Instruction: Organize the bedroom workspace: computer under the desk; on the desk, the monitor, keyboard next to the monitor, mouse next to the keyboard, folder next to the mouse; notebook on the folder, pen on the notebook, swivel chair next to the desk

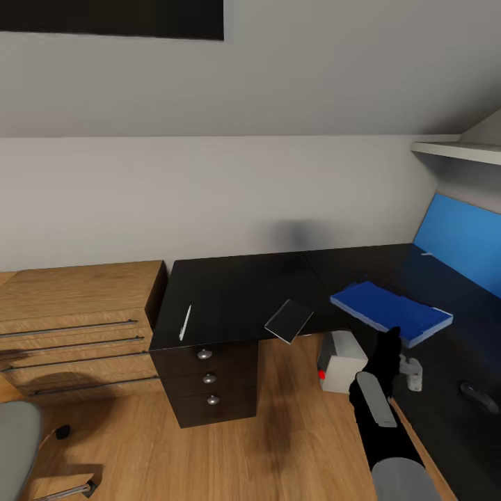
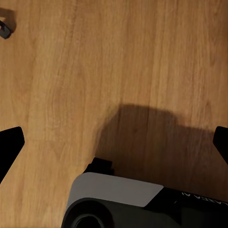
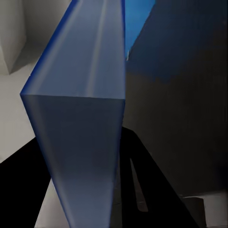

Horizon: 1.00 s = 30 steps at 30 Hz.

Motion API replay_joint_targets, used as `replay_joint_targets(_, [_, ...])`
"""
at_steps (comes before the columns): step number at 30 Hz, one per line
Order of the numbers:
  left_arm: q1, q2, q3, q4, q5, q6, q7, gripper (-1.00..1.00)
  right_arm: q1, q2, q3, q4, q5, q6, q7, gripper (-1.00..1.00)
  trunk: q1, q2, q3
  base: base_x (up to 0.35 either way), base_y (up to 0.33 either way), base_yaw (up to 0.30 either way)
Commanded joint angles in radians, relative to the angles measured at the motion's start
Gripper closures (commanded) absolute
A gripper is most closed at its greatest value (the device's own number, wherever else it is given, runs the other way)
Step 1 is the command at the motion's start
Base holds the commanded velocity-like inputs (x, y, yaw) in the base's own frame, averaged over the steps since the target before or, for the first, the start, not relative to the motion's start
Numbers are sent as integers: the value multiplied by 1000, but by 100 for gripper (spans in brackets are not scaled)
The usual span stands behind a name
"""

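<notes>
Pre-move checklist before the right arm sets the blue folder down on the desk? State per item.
1. Grip on the thin bright blue folder: ok; the right gripper holds it at its near edge, seen close in the right wrist view.
2. Folder over the glossy black L-shaped desk: ok, though whether it already rests on the top, cannot tell.
3. Mouse to place it beside: ok, lying on the desk's right wing.
4. Small dark notebook: not ok, overhanging the desk's front edge.
5. White pen: ok, lying on the desk.
6. Left gripper: ok, open over the wooden floor.
</notes>
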Motion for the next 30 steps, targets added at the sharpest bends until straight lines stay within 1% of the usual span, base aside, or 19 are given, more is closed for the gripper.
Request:
replay_joint_targets(1, [0, 0, -3, 0, 10, -5, 3, -100, -1, 2, -1, 1, -23, -7, 4, 100, 0, -1, -1, 0, 0, 0])
replay_joint_targets(3, [0, 0, -3, 0, 10, -5, 3, -100, -3, 4, -1, 4, -78, -17, 4, 100, 0, -1, -1, 0, 0, 0])
replay_joint_targets(6, [0, 0, -3, 0, 10, -5, 3, -100, -3, 5, 0, 7, -107, -20, 5, 100, 0, -1, -1, 0, 0, 0])
replay_joint_targets(8, [0, 0, -3, 0, 10, -5, 3, -100, -3, 4, 0, 8, -115, -21, 6, 100, 0, -1, -1, 0, 0, 0])
replay_joint_targets(23, [0, 0, -2, -1, 10, -7, 4, -100, 0, -2, -4, 11, -116, -23, 24, 100, 0, -1, -1, 0, 0, -3])
replay_joint_targets(30, [0, 0, -2, -2, 10, -7, 4, -100, 0, -2, -4, 44, -116, -23, 25, 100, 0, -1, -4, 0, 0, -176])
